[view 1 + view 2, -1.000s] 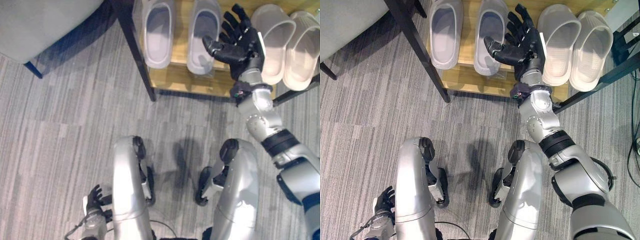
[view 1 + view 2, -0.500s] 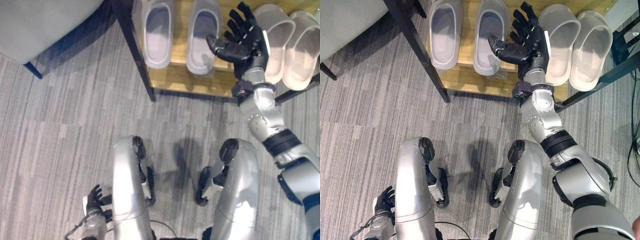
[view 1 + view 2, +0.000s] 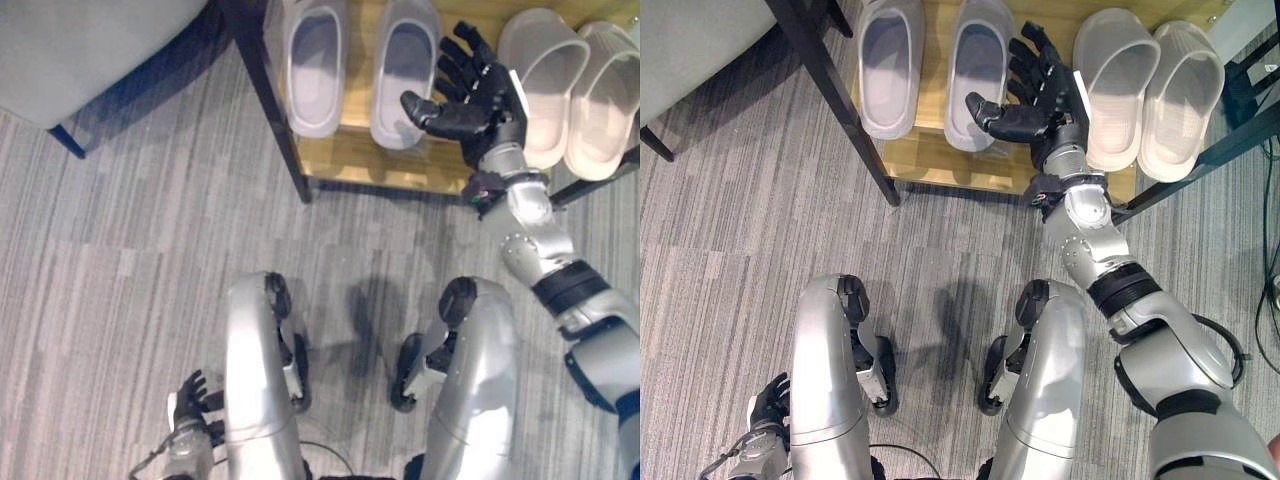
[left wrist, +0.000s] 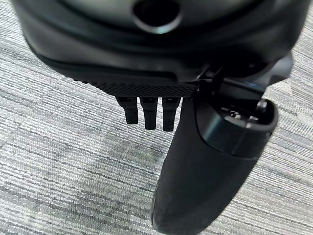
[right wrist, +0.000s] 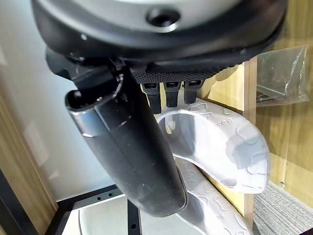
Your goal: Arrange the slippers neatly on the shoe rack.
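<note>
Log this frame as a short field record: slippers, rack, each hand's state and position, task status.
grey slippers: pair side by side on the shoe rack's wooden shelf, toward the robot's left
beige slippers: pair side by side on the same shelf, toward the robot's right
right hand: open, fingers spread, holding nothing, raised over the shelf between the two pairs
left hand: open, low at the robot's side above the carpet
task status: all four slippers on the rack, in two pairs
</note>
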You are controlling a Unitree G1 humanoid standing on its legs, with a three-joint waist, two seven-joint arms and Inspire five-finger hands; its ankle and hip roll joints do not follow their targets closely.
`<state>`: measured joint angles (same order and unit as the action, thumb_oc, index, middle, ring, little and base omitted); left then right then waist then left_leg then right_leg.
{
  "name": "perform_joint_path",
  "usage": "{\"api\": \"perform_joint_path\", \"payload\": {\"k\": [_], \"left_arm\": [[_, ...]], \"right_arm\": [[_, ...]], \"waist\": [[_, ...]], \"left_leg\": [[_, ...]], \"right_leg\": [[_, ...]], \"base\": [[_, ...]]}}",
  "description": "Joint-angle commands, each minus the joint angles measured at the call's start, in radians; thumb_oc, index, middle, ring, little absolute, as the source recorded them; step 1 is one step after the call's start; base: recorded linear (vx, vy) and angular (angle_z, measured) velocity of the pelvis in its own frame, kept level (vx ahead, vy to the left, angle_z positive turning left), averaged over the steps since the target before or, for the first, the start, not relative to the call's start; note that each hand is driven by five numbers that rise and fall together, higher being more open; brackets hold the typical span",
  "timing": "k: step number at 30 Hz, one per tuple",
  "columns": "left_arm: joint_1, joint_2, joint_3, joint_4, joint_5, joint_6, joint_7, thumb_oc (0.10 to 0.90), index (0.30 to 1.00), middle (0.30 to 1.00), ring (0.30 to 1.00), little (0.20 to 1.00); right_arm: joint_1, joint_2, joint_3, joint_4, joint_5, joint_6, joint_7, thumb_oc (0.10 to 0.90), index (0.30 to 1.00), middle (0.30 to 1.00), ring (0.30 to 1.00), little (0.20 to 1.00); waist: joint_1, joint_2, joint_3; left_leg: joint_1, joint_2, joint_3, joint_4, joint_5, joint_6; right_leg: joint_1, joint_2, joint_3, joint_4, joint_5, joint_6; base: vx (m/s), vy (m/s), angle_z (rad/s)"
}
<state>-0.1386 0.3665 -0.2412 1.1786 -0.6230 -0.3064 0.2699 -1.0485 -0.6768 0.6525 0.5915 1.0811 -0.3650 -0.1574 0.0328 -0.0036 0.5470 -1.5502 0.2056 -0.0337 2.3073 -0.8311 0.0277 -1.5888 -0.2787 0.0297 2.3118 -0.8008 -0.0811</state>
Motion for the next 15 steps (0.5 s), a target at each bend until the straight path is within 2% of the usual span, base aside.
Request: {"api": "perform_joint_path", "payload": {"k": [1, 2, 8, 15], "left_arm": [[0.062, 0.028, -0.037, 0.032, -0.029, -0.017, 0.015, 0.8, 0.9, 0.9, 0.9, 0.9], [0.312, 0.107, 0.097, -0.672, -0.129, -0.116, 0.063, 0.8, 0.9, 0.9, 0.9, 0.9], [0.278, 0.102, 0.101, -0.619, -0.137, -0.113, 0.061, 0.8, 0.9, 0.9, 0.9, 0.9], [0.296, 0.11, 0.09, -0.619, -0.135, -0.126, 0.049, 0.8, 0.9, 0.9, 0.9, 0.9]], "right_arm": [[-0.107, -0.068, -0.058, -0.11, -0.021, -0.102, 0.006, 0.8, 0.9, 0.9, 0.9, 0.9], [0.335, 0.159, -0.422, -0.299, -0.665, 0.029, -0.437, 0.8, 0.9, 0.9, 0.9, 0.9], [0.271, 0.157, -0.402, -0.252, -0.671, 0.044, -0.429, 0.8, 0.9, 0.9, 0.9, 0.9], [0.226, 0.151, -0.381, -0.207, -0.692, 0.047, -0.432, 0.8, 0.9, 0.9, 0.9, 0.9]], "waist": [[0.051, 0.0, -0.027], [0.045, 0.062, -0.027], [0.045, 0.058, -0.027], [0.055, 0.065, -0.027]], "left_leg": [[-0.02, -0.031, -0.165, -0.086, 0.034, 0.01], [-0.02, 0.016, -0.236, -0.032, 0.056, -0.018], [-0.02, 0.005, -0.248, -0.021, 0.05, -0.02], [-0.02, -0.004, -0.247, -0.028, 0.085, -0.023]], "right_leg": [[0.019, -0.008, 0.183, -0.028, -0.005, -0.065], [0.019, -0.081, 0.186, -0.001, -0.007, -0.017], [0.019, -0.085, 0.185, 0.005, -0.011, -0.024], [0.019, -0.077, 0.19, 0.002, 0.017, -0.018]], "base": [[0.0, 0.0, 0.0], [0.0, 0.0, 0.0], [-0.03, -0.021, 0.06], [-0.03, -0.005, -0.06]]}}
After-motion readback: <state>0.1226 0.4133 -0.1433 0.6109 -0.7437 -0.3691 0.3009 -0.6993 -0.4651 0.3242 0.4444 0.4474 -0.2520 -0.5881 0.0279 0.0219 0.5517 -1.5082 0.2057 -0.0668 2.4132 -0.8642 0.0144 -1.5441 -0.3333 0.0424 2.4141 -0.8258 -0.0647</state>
